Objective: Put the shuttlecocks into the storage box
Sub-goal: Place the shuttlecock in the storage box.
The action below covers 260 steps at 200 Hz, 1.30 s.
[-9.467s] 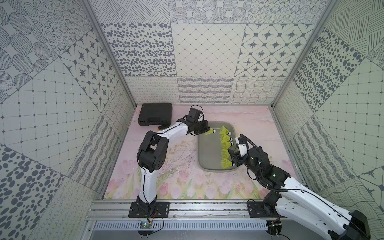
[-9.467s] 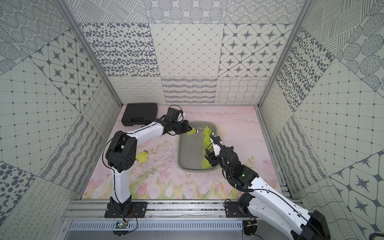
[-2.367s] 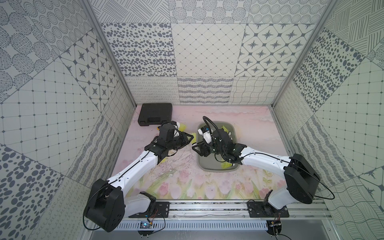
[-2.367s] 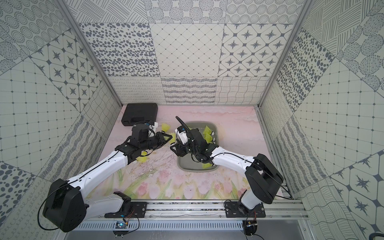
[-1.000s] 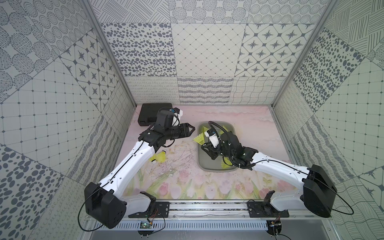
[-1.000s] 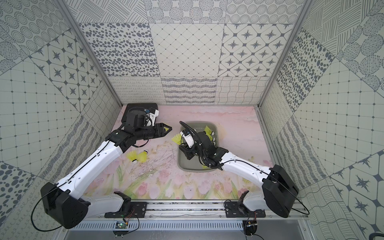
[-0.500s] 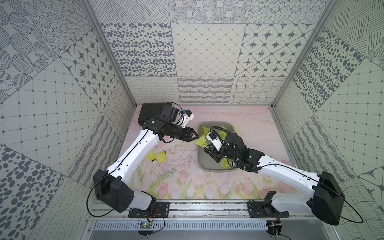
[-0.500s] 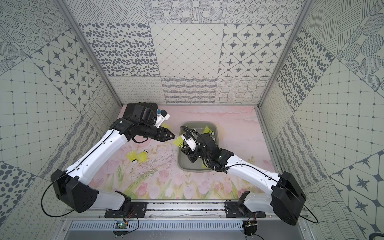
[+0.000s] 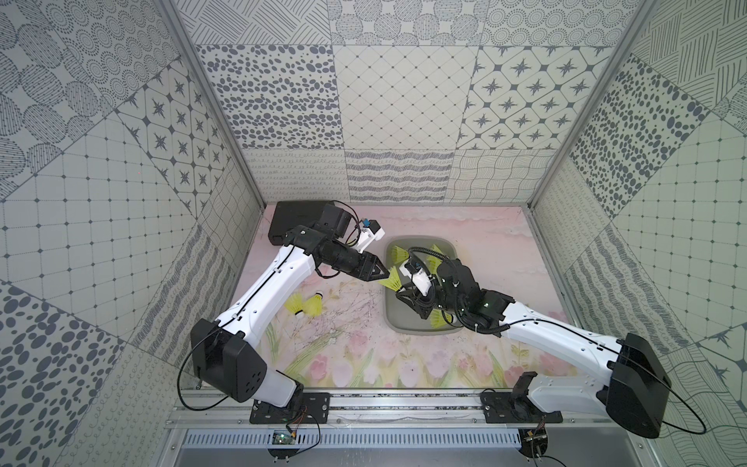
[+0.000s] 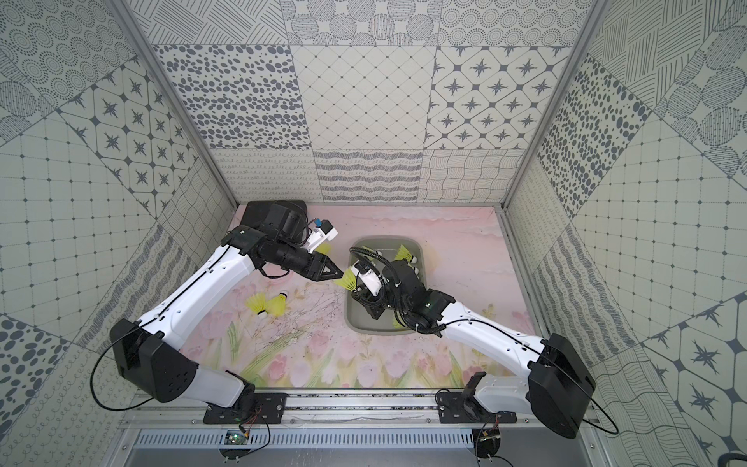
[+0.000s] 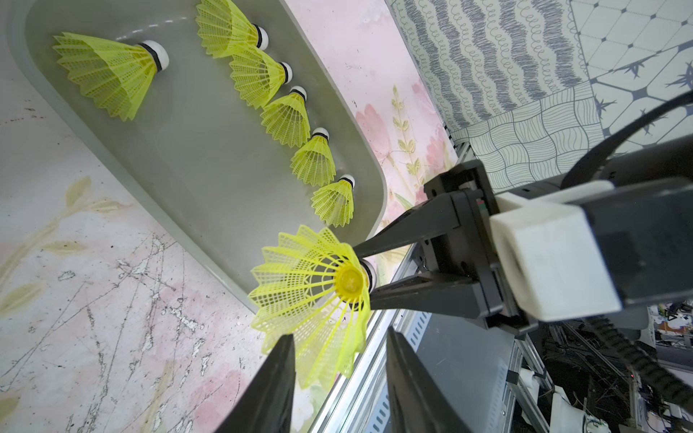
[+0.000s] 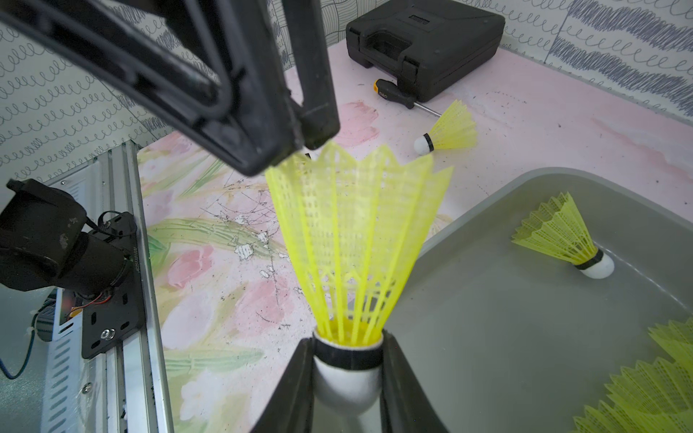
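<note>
My right gripper (image 12: 347, 360) is shut on the white cork tip of a neon yellow shuttlecock (image 12: 352, 240), held up over the near-left edge of the grey storage box (image 9: 398, 315). My left gripper (image 11: 339, 335) is open. Its fingertips (image 12: 322, 131) straddle the rim of that skirt (image 11: 315, 285), which lies against one finger only. Both top views show the two grippers meeting tip to tip (image 9: 386, 275) (image 10: 357, 289). Several shuttlecocks lie inside the box (image 11: 210, 150), five in a row (image 11: 315, 161) and one apart (image 11: 108, 71). Two more (image 9: 295, 301) (image 9: 313, 305) lie on the mat, left of the box.
A black hard case (image 9: 291, 214) sits in the back-left corner, with an orange-and-black screwdriver (image 12: 397, 95) and another loose shuttlecock (image 12: 450, 129) just in front of it. The metal rail (image 9: 364, 408) runs along the front edge. Patterned walls close in three sides.
My left gripper has moved up to the skirt of the shuttlecock in my right gripper, and its jaws have narrowed. The right gripper has moved left and turned.
</note>
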Tool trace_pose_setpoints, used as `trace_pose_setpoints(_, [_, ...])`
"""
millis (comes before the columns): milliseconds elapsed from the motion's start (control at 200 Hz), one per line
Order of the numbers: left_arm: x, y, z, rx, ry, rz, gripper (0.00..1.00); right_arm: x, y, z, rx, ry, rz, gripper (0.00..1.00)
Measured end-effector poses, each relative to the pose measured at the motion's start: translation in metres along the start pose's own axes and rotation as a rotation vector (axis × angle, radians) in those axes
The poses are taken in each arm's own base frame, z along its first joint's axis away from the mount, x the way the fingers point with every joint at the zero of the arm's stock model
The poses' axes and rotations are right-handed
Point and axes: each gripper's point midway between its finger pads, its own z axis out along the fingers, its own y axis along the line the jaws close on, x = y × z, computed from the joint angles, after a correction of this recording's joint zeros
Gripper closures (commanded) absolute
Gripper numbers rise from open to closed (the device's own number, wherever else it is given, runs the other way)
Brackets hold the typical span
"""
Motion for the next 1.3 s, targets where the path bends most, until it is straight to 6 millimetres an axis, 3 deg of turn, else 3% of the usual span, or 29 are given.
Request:
trace_pose_setpoints(235, [0.001,0.0,0.006,0.031,0.019,-0.008,0.72,0.0,0.0,0.0,-0.001,0.002,0.001,0.78])
trace_pose_setpoints(490, [0.003,0.0,0.01,0.049,0.032,-0.017,0.75,0.002,-0.001,0.002,0.001,0.008,0.002,0.78])
trace_pose_setpoints(730, [0.006,-0.001,0.012,0.064,0.039,-0.022,1.0,0.006,-0.003,0.005,0.008,0.023,0.006,0.75])
trace_pose_setpoints(866, [0.005,-0.001,0.013,0.066,0.035,-0.024,1.0,0.006,-0.006,0.005,0.027,0.023,0.009,0.62])
trace_pose_setpoints(916, [0.005,-0.001,0.014,0.067,0.032,-0.03,1.0,0.006,-0.008,0.005,0.04,0.022,0.013,0.5])
trace_pose_setpoints(1016, [0.005,0.001,0.016,0.067,0.021,-0.051,1.0,0.004,-0.015,0.004,0.082,0.014,0.022,0.37])
trace_pose_setpoints(1166, [0.001,0.006,0.022,0.068,-0.02,-0.098,1.0,0.003,-0.028,-0.005,0.168,-0.02,0.028,0.33])
trace_pose_setpoints(1301, [-0.005,0.014,0.029,0.062,-0.076,-0.159,1.0,0.005,-0.042,-0.026,0.271,-0.067,0.034,0.33])
